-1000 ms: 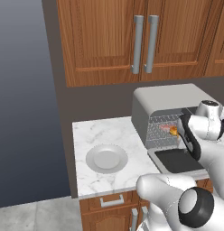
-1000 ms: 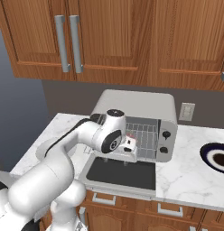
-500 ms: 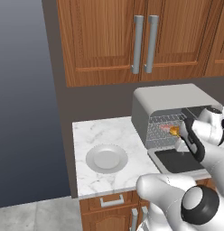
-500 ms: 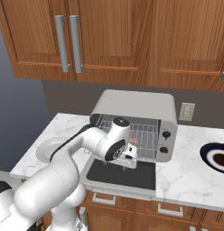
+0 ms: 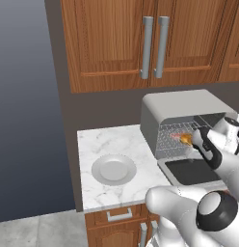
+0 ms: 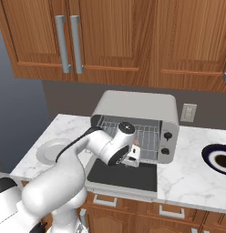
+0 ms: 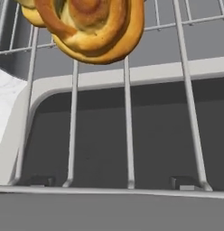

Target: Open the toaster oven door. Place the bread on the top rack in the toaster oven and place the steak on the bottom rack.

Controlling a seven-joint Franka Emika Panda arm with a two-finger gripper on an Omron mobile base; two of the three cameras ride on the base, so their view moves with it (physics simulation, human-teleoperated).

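bread on rack, hand at the oven mouth over the open door.

the oven (image 6: 133, 107) sits at the counter's (image 5: 99, 140) back right, its door (image 6: 121, 175) folded flat toward the front edge. the bread (image 7: 89, 27) lies on a wire rack (image 7: 127, 113), just past the rack's front edge as the hand camera looks in; which of the two racks i cannot tell. a reddish patch beside the bread (image 5: 185, 139) is probably the steak (image 5: 176, 136). the gripper (image 6: 132, 157) hangs low before the opening, bread ahead of it and slightly above. the bread is a round coil with no clear long axis. finger state: cannot tell, tips not visible. empty plate (image 5: 113, 170) near the counter's front left.
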